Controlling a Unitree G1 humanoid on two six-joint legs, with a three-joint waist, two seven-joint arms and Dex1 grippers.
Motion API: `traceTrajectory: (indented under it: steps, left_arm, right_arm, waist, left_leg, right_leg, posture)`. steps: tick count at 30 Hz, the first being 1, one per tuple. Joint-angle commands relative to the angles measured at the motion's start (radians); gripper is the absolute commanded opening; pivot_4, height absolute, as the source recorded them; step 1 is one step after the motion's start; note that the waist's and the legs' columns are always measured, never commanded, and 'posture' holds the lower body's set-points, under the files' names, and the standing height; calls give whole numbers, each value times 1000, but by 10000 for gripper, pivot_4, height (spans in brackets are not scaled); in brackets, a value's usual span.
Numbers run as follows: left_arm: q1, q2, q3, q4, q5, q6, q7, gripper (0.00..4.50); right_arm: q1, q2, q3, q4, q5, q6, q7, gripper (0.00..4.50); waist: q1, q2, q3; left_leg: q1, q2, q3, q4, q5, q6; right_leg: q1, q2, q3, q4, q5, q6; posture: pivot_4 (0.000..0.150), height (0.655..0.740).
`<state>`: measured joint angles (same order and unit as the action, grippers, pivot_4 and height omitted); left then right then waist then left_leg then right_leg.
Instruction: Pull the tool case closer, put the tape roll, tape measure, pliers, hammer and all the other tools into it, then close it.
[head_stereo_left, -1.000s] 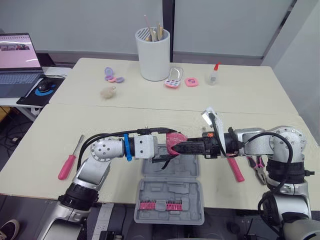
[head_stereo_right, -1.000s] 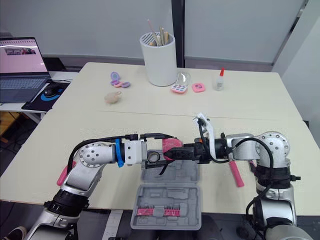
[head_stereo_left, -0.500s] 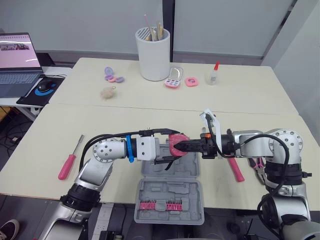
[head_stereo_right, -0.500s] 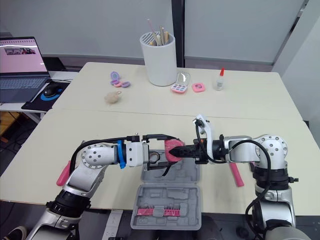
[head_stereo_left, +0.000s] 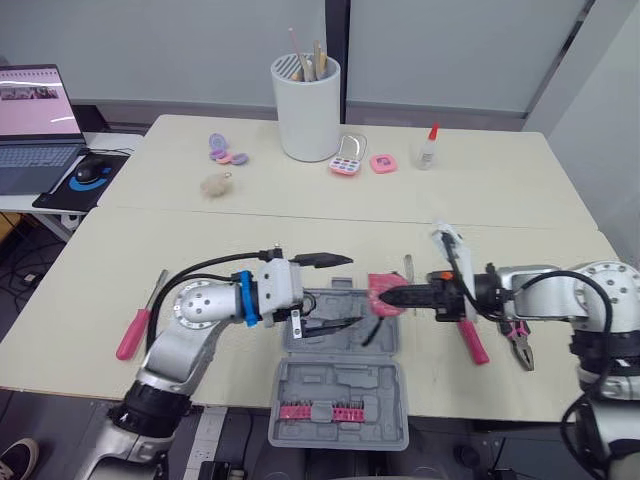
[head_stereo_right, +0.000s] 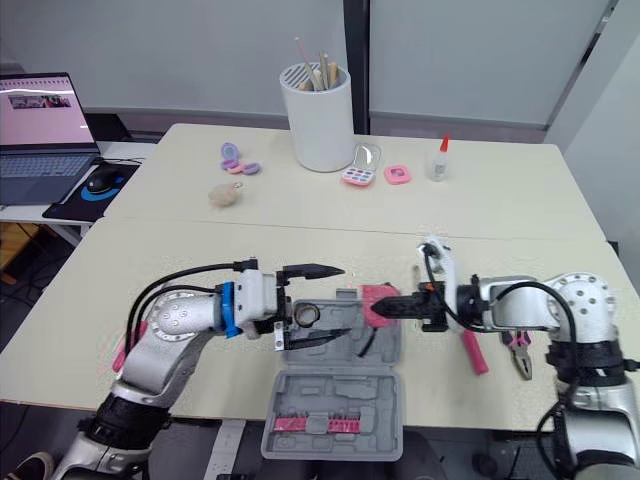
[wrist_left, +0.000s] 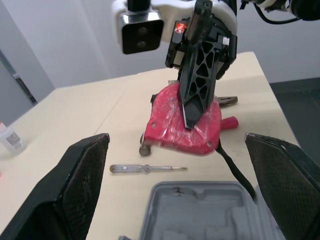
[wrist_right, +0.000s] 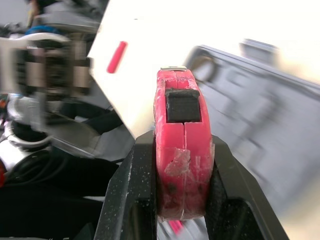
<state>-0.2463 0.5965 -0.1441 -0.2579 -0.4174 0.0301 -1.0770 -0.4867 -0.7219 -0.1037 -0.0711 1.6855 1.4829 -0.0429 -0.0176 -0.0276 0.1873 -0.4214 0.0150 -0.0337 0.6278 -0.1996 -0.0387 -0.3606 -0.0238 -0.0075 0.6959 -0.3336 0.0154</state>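
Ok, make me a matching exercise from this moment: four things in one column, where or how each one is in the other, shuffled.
1. tape measure
2. left gripper
3. pliers
4. red-handled screwdriver

A. on the table, right of the tool case
B. open, over the tool case
C. on the table, left of the tool case
D. clamped in the right gripper

Pairs: 1-D, 2-B, 3-A, 4-C.

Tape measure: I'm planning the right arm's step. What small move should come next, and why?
Probably carry the tape measure slightly right, off the open tool case, and lower it onto the table: the right gripper is shut on it at the case's right edge, and the left gripper is open.
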Motion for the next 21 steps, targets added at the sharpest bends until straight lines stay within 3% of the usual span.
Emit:
traceTrajectory:
  steps: [1, 7, 21]
  left_arm:
    - [69, 46, 30, -139, -80, 78, -14, 45000]
    - [159, 80, 17, -239, -85, 125, -12, 45000]
    - [243, 101, 35, -266, -48, 114, -2, 45000]
  right_arm:
    - [95, -116, -46, 17, 70, -17, -2, 7758]
    - [197, -188, -7, 74, 9, -7, 26, 7758]
    - [219, -15, 45, 138, -184, 4, 43, 7758]
  waist:
    - [0, 0, 0]
    - [-5, 0, 0]
    - [-9, 1, 0]
  left_leg:
    - [0, 0, 0, 0, 0, 0]
    - [2, 1, 2, 0, 0, 0]
    - [2, 14, 13, -1, 0, 0]
  right_leg:
    - [0, 0, 0, 0, 0, 0]
    - [0, 1, 2, 0, 0, 0]
    - [-5, 12, 15, -4, 1, 1]
  posture:
    - [1500, 7400]
    - [1500, 7400]
    - [1500, 7400]
